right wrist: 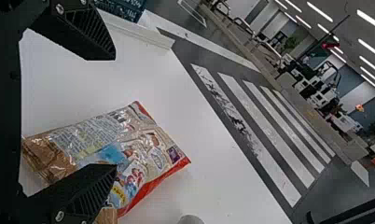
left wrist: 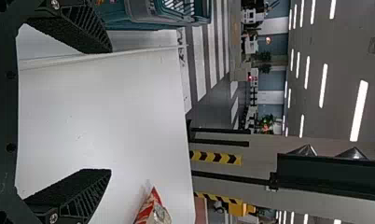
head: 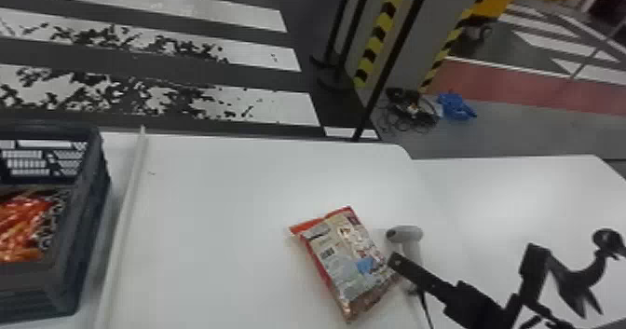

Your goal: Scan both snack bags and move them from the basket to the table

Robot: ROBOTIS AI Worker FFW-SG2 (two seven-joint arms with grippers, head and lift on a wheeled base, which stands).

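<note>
Head view: one snack bag [head: 347,263] near one scanner [head: 406,235]. Fingers apart on both — left gripper [left wrist: 111,111], right gripper [head: 459,300].

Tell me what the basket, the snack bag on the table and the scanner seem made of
Basket: probably matte plastic, judging by its molded lattice walls. Snack bag: thin glossy film, crinkled with glints, perhaps foil-lined. Scanner: likely smooth plastic, given its even gray shell.
</note>
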